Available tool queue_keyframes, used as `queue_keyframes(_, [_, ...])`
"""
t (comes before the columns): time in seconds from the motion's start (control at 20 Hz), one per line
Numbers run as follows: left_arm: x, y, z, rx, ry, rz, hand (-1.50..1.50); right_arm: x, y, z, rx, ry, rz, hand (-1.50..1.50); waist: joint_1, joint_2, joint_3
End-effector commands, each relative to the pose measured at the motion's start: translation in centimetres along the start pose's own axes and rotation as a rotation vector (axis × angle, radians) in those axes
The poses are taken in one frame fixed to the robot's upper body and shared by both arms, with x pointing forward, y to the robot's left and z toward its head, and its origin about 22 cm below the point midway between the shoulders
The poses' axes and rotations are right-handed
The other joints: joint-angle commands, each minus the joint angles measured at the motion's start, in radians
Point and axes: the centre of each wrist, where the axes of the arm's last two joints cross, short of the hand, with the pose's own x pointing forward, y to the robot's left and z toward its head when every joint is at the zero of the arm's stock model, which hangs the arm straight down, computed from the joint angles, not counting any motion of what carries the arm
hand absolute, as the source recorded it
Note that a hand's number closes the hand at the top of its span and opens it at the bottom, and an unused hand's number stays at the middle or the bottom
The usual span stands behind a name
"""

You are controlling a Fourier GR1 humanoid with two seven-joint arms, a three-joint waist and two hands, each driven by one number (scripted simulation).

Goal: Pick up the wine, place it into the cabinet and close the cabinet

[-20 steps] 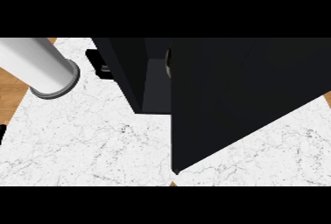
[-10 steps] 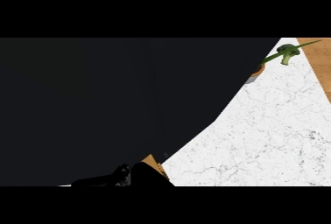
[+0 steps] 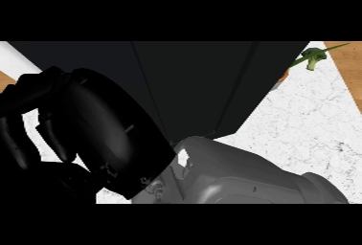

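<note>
Right hand (image 3: 92, 134): is being held low and large at the view's left, its back turned to the camera, close against the black cabinet (image 3: 191, 81). It is being taken as the right hand because its grey forearm (image 3: 240, 177) is entering from the lower right. Whether it is spread or closed cannot be told, since black is lying on black. No bottle is being shown in it.

Wine: is not being shown anywhere in this view. It is being judged as either inside the cabinet or hidden behind the hand; which one cannot be told.

Cabinet: is filling the upper middle as dark panels with slanting edges. Whether the door is being shut or is standing partly open cannot be read from these panels.

Step in hand: is being judged as the closing of the door. The hand is being kept beside the panels, probably so that the door can be pushed.

Marble counter (image 3: 304, 124): is being seen bare to the right of the cabinet, with a wooden edge (image 3: 346, 67) beyond it.

Broccoli (image 3: 311, 57): is lying at the upper right, well apart from the hand and playing no part in the task.

Left hand: is not being shown.
</note>
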Motion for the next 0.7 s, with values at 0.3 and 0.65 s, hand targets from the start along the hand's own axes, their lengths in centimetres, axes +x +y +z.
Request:
queue_keyframes(0.3, [-0.6, -0.5, 0.5, 0.0, 0.003, -0.01, -1.5, -4.2, -4.4, -5.8, -0.126, 0.054, 0.06, 1.5, -0.002, 0.0, 0.001])
queue_keyframes(0.65, [-0.2, -0.9, 0.6, -0.001, -0.039, -0.034, -1.5, -5.9, -9.3, -6.7, -0.14, 0.067, 0.081, 1.5, -0.008, -0.001, 0.001])
